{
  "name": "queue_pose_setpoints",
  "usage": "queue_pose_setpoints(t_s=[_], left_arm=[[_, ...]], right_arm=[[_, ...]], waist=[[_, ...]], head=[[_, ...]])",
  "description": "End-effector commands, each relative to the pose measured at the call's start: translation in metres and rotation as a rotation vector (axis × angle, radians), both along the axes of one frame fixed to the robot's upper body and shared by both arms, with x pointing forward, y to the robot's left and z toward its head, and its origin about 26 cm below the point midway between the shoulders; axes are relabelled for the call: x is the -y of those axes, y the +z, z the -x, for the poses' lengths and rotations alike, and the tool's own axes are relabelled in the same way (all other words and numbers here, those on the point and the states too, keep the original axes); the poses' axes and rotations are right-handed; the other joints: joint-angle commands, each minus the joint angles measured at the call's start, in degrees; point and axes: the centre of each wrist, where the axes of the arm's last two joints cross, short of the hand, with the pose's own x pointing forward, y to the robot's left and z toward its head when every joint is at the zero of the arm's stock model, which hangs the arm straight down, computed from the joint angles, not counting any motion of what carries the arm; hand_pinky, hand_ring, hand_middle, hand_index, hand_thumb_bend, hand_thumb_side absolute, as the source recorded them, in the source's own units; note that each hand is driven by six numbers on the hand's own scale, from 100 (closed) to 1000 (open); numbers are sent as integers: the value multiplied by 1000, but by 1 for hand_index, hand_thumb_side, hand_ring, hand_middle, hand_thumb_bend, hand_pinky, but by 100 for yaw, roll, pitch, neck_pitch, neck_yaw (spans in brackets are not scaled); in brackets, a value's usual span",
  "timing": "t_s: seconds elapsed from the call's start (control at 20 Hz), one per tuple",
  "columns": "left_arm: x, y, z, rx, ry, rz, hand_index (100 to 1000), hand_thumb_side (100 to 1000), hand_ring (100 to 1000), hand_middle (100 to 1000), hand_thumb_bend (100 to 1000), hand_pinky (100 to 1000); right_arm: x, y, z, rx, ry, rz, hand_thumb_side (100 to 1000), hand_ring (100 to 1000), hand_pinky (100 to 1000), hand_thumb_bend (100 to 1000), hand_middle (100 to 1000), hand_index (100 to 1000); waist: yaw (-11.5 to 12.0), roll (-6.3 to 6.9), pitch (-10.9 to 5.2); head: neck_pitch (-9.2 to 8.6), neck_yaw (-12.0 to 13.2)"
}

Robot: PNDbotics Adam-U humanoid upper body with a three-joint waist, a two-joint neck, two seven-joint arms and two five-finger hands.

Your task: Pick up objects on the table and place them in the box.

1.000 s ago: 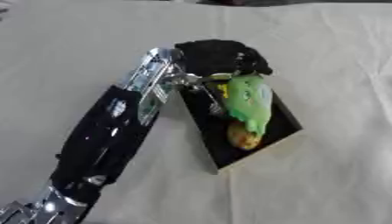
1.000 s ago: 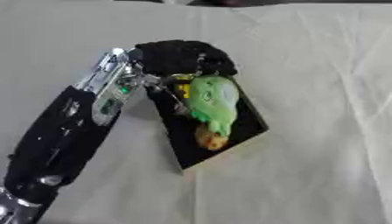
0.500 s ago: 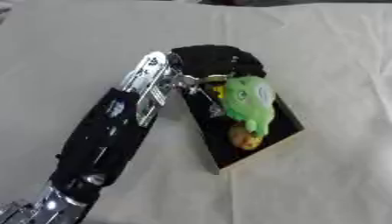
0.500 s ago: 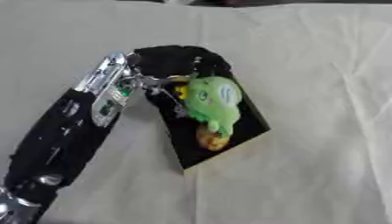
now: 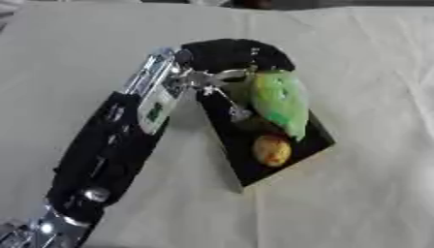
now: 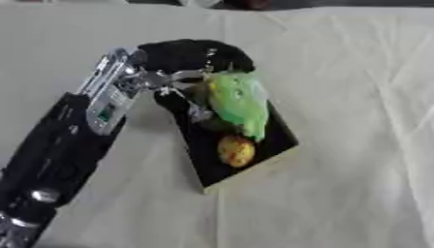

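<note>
My left arm reaches in from the lower left, and its black left hand (image 5: pixel 227 52) arches over the far end of a shallow black box (image 5: pixel 229 145) lying askew on the cloth. The fingers (image 5: pixel 212 77) are curled at the top end of a green leafy-looking object (image 5: pixel 280 99), which stretches down over the box's inside. A yellow-brown rounded object (image 5: pixel 272 150) lies in the box just below the green one. My right hand shows in no view.
A pale cloth (image 5: pixel 364 72) with soft creases covers the table on all sides of the box. Dark shapes (image 6: pixel 254 4) sit along the far edge at the top.
The green object has shifted slightly up and turned a little more along the box. The arm, the box and the yellow-brown object have hardly moved.
</note>
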Motion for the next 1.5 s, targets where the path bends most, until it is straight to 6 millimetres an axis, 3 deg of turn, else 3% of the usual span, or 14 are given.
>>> queue_pose_setpoints(t_s=[0.05, 0.2, 0.3, 0.65, 0.75, 0.9, 1.0, 1.15, 1.2, 1.35, 1.4, 1.5], left_arm=[[-8, 23, 4, 120, -176, -371, 1000, 341, 1000, 940, 265, 1000], [-7, 20, 0, 120, -172, -412, 1000, 433, 1000, 956, 276, 1000], [-5, 15, -4, 111, -166, -437, 1000, 238, 1000, 957, 350, 1000], [-8, 6, -9, 99, -144, -441, 1000, 234, 1000, 948, 338, 1000], [-9, 8, -7, 104, -146, -417, 1000, 226, 993, 929, 300, 998], [-17, 16, -3, 96, -109, -289, 977, 208, 949, 878, 100, 957], [-28, 26, 3, 100, -79, -129, 949, 212, 931, 871, 100, 942], [-54, 42, 18, 134, -57, 143, 935, 266, 905, 861, 100, 928], [-63, 46, 23, 140, -53, 217, 933, 344, 887, 853, 100, 919], [-98, 58, 37, 150, -21, 409, 925, 423, 877, 849, 100, 917], [-111, 61, 42, 150, 1, 472, 916, 524, 857, 835, 100, 907], [-136, 66, 53, 149, 31, 598, 912, 616, 841, 824, 100, 896]], right_arm=[[2, 8, 5, 19, -5, 10, 470, 899, 912, 100, 606, 744], [2, 8, 5, 15, -4, 10, 470, 899, 912, 100, 606, 744], [2, 7, 4, 12, -4, 9, 471, 899, 913, 100, 606, 743], [3, 6, 5, 4, -11, 5, 472, 901, 914, 100, 606, 743], [3, 6, 5, 4, -11, 5, 471, 901, 914, 100, 606, 743], [3, 6, 5, 7, -11, 2, 470, 900, 913, 100, 606, 743], [3, 7, 5, 11, -13, -2, 470, 900, 913, 100, 606, 743], [4, 7, 5, 19, -14, -4, 470, 900, 913, 100, 606, 743], [4, 8, 5, 22, -14, -5, 470, 900, 913, 100, 606, 744], [3, 10, 5, 37, -8, -10, 470, 900, 913, 100, 608, 745], [3, 11, 5, 46, -6, -11, 470, 900, 913, 100, 610, 747], [2, 15, 5, 69, 2, -17, 470, 900, 911, 100, 613, 749]], waist=[[26, 4, -178], [50, 25, -199], [50, 31, -205], [20, 50, -191], [18, 52, -189], [16, 44, -188], [8, 34, -179], [-8, 27, -155], [-13, 24, -147], [-33, 8, -125], [-36, -1, -119], [-43, -19, -106]], head=[[25, -66], [53, -87], [67, -88], [72, -103], [71, -98], [62, -111], [39, -140], [-16, -226], [-31, -265], [-56, -321], [-65, -329], [-81, -320]])
